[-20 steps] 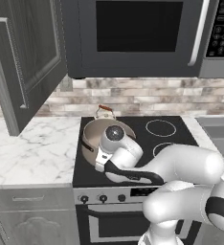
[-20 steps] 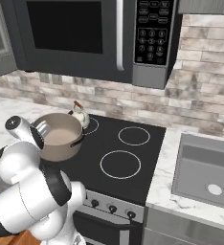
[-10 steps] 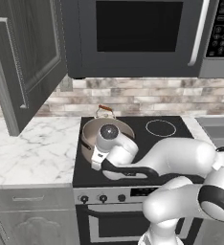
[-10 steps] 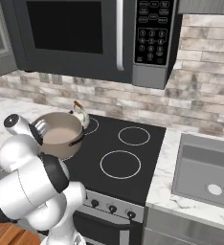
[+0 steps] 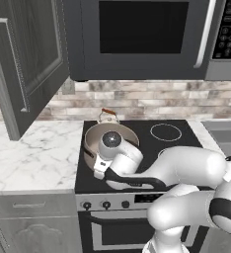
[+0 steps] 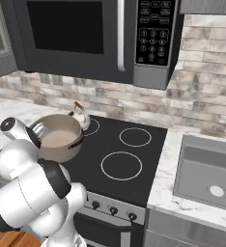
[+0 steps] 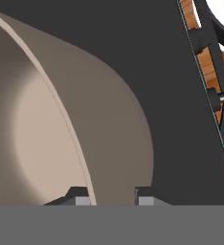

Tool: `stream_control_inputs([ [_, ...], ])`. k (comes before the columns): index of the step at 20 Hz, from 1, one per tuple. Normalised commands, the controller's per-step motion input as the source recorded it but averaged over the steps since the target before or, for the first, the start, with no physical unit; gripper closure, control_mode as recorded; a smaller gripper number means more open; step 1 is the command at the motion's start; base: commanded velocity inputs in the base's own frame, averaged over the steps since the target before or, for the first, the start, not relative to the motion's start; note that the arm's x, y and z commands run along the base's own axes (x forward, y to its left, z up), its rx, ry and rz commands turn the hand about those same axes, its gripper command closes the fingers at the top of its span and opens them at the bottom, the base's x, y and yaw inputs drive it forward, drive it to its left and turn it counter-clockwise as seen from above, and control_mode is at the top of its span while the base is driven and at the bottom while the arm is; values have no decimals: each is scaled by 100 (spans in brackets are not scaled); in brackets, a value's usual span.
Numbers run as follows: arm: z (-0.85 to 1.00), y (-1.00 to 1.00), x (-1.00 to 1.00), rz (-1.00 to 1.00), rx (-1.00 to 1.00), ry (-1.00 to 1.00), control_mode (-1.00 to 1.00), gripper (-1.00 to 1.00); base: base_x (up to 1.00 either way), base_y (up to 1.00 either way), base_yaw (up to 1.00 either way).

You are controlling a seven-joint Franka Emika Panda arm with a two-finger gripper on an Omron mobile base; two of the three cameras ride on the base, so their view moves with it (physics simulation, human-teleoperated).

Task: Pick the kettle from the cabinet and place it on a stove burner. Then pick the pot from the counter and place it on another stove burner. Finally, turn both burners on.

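The black glass cooktop (image 6: pixel 134 159) is the landmark here, with the marble bench (image 5: pixel 33 153) on its left side. The taupe pot (image 6: pixel 59 140) stands over the cooktop's front-left burner; whether its base is fully down cannot be told. Just behind it, on the back-left burner, sits the small cream kettle (image 6: pixel 81 117), close to the pot's rim but apparently apart from it. The two right-hand burners (image 6: pixel 121 165) are bare. In the hand view the gripper (image 7: pixel 113 195) straddles the pot's wall, one finger inside and one outside, jaws wide apart around the rim, so it looks not to be gripping the pot. To finish this step well, settle the pot flat and centred on its ring, then lift straight up, clear of the kettle's handle. The knobs (image 5: pixel 106 204) on the cooktop's front edge await.
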Motion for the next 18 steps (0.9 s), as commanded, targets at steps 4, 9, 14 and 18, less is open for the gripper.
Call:
stream_control_inputs([
  [4,-2,0,-17,0,0,0,-100,-100,0,0,0],
  [9,0,0,0,0,0,-3,-100,-100,0,0,0],
  [14,0,0,2,0,0,-8,-100,-100,0,0,0],
  [18,16,0,0,0,0,-10,-100,-100,0,0,0],
])
